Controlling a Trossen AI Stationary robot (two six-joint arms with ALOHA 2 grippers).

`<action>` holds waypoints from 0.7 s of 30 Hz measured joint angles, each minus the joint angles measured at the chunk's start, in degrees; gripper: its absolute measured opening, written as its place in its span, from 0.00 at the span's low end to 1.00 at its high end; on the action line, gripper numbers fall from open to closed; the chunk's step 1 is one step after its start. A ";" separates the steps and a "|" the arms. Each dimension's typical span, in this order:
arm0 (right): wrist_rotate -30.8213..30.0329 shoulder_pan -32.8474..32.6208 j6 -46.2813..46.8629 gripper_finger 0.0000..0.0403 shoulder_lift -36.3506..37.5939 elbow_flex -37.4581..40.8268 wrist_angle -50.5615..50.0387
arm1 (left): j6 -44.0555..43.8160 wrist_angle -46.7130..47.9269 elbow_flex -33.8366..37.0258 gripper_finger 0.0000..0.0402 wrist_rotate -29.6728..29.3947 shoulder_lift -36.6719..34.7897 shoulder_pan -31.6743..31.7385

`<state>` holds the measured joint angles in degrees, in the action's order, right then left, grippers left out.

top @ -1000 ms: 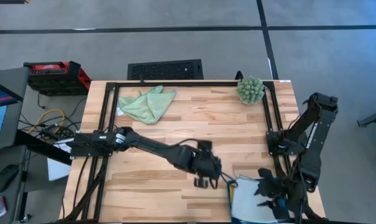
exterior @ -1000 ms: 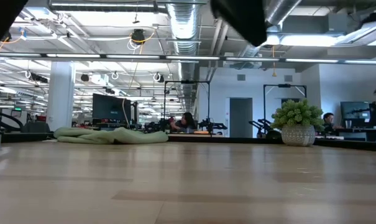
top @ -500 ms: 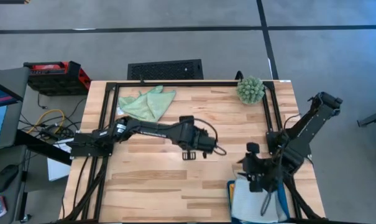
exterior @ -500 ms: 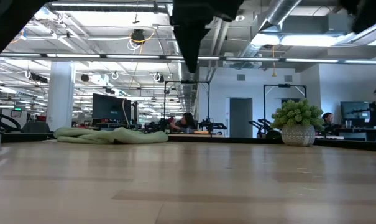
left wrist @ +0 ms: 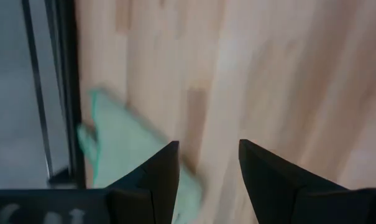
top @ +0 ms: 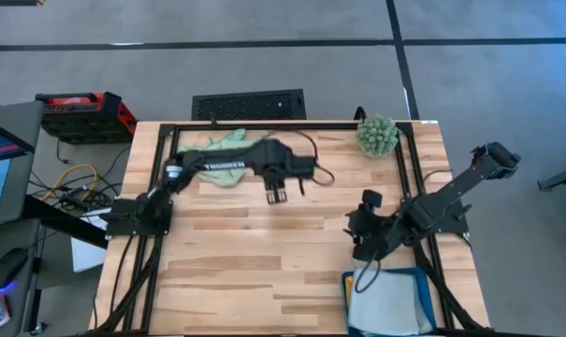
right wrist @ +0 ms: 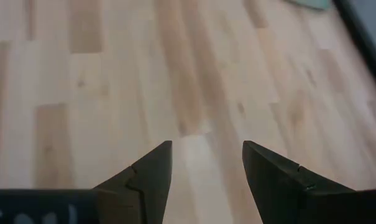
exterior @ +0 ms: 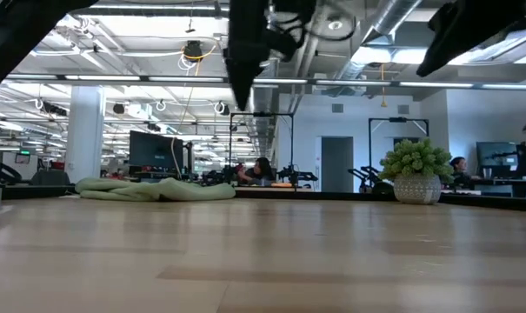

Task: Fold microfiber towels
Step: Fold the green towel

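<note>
White lettering on left arm (top: 222,168), reads TROSSEN

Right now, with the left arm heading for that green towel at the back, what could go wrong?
The light green towel lies crumpled against the black frame rail, so the open left gripper might snag the rail or pinch several layers at once. The arm's cable loops loosely near the towel and could catch it.
</note>
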<state>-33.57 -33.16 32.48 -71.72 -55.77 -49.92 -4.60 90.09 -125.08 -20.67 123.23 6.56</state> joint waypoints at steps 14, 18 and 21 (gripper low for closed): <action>-5.63 9.51 0.03 0.54 0.00 0.00 -0.40 | 9.56 -15.23 28.13 0.39 13.21 -15.45 17.93; -5.57 11.03 0.03 0.54 0.00 0.00 -0.23 | 14.13 -17.89 31.64 0.39 18.29 -16.51 24.55; -5.56 11.58 0.03 0.54 0.00 0.00 -0.23 | 17.35 -19.26 33.60 0.39 19.91 -16.51 29.47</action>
<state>-39.13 -21.57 32.51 -71.72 -55.77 -50.15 12.75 70.83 -91.48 -0.75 106.72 36.03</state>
